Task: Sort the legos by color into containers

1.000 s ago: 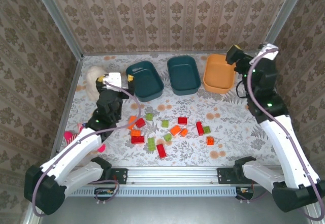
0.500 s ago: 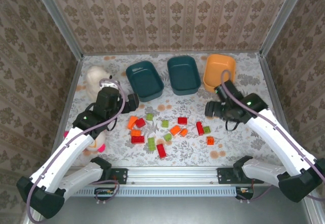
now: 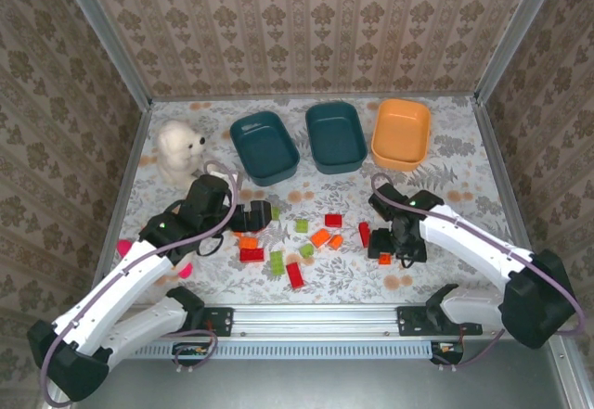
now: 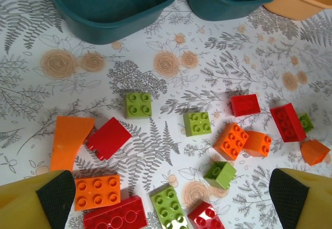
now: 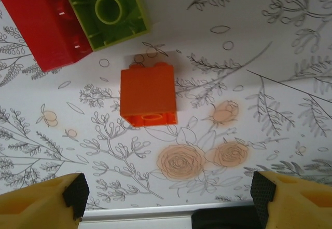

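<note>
A white plush toy (image 3: 176,149) is seen sitting upright on a table cover (image 3: 464,145) printed with grey ferns and orange roses. A pink toy (image 3: 123,247) is found on the near side of the plush toy and slightly to its left; it is partly hidden, so its form cannot be made out. Behind the plush toy and along both sides, the space is closed in by walls (image 3: 316,29) papered in a brown damask pattern. A grey metal post (image 3: 109,38) is set slanting up the corner just behind the plush toy. A ribbed aluminium rail (image 3: 316,318) is laid along the near edge, well apart from the plush toy.
</note>
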